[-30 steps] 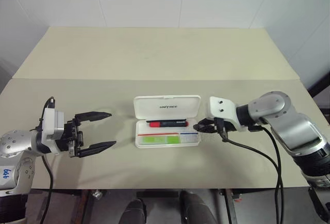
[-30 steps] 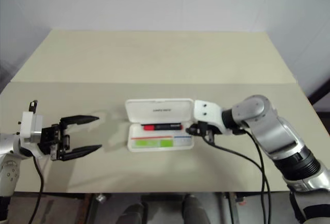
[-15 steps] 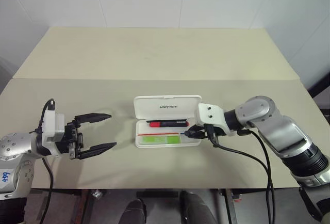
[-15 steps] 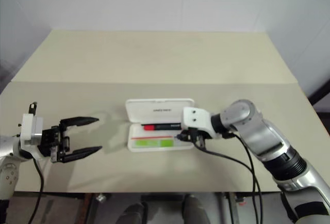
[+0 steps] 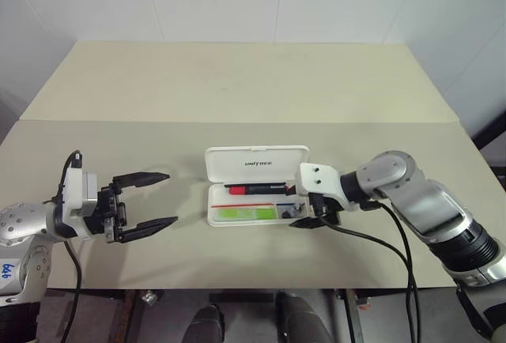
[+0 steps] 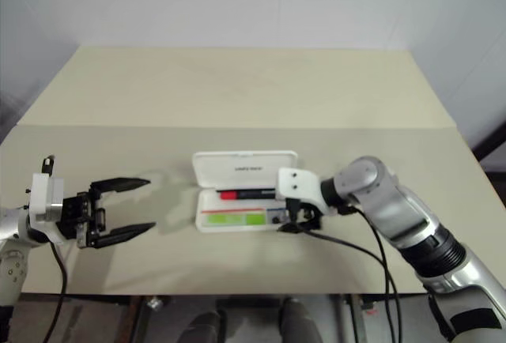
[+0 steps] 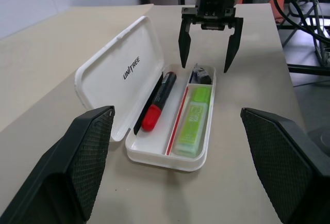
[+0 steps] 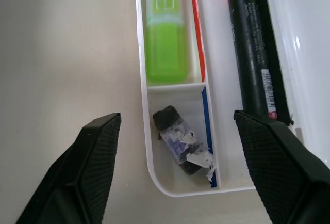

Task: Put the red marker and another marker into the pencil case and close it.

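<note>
**Beige worktop, open case, both markers lying inside**

Beige and matte, the worktop point(image 5: 237, 82) is showing a seam running across it, with white walls standing behind its far edge. The pencil case point(image 5: 256, 163) is sitting open between the two end effectors, its lid tilted up and leaning back on the far side. The red marker point(image 7: 159, 101) is lying in the compartment next to the lid, its long axis running along the case, red end pointing toward the left end effector point(image 5: 146, 199). The green marker point(image 7: 192, 121) is lying parallel in the near compartment. A small dark object point(image 8: 179, 138) is resting in the end compartment, right under the right end effector point(image 7: 210, 47), whose fingers are standing apart and empty. The left end effector is hovering well apart from the case, fingers spread wide, holding nothing.
</note>
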Controlling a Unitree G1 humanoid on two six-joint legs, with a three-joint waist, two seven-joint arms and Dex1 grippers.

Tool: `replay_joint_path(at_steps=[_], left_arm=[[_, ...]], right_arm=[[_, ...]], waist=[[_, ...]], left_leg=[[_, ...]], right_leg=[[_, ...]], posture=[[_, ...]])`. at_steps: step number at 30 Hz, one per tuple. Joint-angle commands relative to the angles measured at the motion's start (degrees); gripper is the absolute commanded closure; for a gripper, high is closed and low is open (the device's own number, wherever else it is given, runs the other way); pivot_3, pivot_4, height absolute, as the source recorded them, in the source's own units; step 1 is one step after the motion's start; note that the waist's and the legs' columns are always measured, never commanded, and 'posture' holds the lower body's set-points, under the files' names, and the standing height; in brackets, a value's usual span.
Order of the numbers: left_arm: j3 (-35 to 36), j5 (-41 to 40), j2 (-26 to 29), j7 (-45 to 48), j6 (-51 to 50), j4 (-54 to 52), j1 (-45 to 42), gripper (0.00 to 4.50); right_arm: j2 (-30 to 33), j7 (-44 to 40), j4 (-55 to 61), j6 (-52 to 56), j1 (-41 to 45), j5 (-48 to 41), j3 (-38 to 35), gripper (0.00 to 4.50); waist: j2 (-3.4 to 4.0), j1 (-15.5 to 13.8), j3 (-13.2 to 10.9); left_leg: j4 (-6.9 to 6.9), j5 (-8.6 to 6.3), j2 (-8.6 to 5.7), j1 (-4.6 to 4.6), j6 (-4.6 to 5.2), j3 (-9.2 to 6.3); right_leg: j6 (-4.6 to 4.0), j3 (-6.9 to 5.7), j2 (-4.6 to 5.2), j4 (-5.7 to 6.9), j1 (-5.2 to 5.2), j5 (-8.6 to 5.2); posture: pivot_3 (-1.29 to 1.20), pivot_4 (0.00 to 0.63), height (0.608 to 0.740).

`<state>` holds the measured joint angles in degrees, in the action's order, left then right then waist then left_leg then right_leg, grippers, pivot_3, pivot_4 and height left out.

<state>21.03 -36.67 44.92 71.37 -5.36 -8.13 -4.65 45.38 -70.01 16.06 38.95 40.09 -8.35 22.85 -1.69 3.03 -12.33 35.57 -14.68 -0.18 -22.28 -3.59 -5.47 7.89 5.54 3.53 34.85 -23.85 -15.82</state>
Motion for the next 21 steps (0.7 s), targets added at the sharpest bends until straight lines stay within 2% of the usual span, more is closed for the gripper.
replay_joint_path(at_steps=[1,7,13,21], left_arm=[[0.85,0.39,-0.39,-1.29,1.39,0.94,-1.84,0.33],[-0.04,2.95,-1.05,-4.37,2.77,5.79,-6.46,0.33],[-1.71,5.48,-0.77,-3.55,4.86,12.48,-11.69,0.33],[-5.63,10.17,0.23,1.83,9.63,29.93,-24.06,2.94]], right_arm=[[0.61,-0.83,-0.95,-1.97,0.31,-4.22,-7.24,0.02],[0.3,-5.31,-3.37,-10.86,-6.3,-11.58,-15.53,0.02],[-4.01,-4.42,-6.5,-16.43,-9.38,-17.18,-21.59,0.02],[-4.95,-5.88,-10.58,-21.39,-11.78,-18.97,-23.56,0.0]], waist=[[0.0,-0.04,0.0],[-0.01,-0.25,0.01],[-0.01,-0.02,0.01],[-0.02,-0.08,0.01]], left_leg=[[0.03,0.0,0.0,0.0,0.0,0.0],[0.05,0.0,-0.01,0.07,0.0,-0.05],[0.2,0.0,-0.02,0.09,0.0,-0.05],[0.41,0.0,-0.03,0.1,0.0,-0.08]], right_leg=[[0.0,0.0,0.0,0.01,0.0,0.0],[0.01,-0.07,0.0,0.0,0.14,0.0],[0.05,-0.06,-0.02,0.16,0.17,0.03],[0.07,-0.08,-0.03,0.29,0.22,0.04]], posture=[[0.0,0.15,0.74],[0.0,0.15,0.74],[0.0,0.15,0.74],[0.0,0.15,0.74]])
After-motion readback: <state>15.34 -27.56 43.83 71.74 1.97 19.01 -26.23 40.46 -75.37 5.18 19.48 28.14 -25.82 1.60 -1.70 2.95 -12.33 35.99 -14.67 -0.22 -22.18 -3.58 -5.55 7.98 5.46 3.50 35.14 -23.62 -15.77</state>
